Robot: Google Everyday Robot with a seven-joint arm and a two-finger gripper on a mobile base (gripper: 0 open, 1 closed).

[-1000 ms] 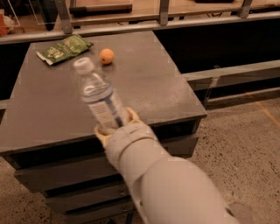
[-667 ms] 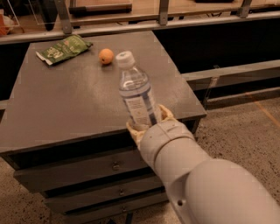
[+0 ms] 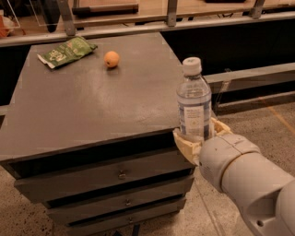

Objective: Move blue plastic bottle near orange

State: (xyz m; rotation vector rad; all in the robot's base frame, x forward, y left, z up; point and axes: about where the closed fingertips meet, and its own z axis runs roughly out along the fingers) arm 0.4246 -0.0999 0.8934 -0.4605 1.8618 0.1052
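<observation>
Upright between pincer (image 3: pixel 199 138) fingers: blue plastic bottle (image 3: pixel 194 103)

A dark grey drawer cabinet fills the middle of the scene, its matte tabletop (image 3: pixel 92 106) scuffed and lit warmly from above, with a paler sheen across the centre. Below the front edge sit stacked drawers (image 3: pixel 106 177), each with a small metal knob (image 3: pixel 122 174). The tool (image 3: pixel 198 133) sits at the tabletop's near right corner, closed around the blue plastic bottle (image 3: pixel 194 103). The floor (image 3: pixel 258 122) is speckled, stone-like, with a faint yellowish line (image 3: pixel 275 112) running across it at right. Behind the cabinet runs a grey rail (image 3: pixel 221 23) carrying metal posts (image 3: pixel 171 11), with light wood surfaces beyond it and dark panels (image 3: pixel 239 48) beneath. A second grey rail (image 3: pixel 258 73) crosses lower at right.
</observation>
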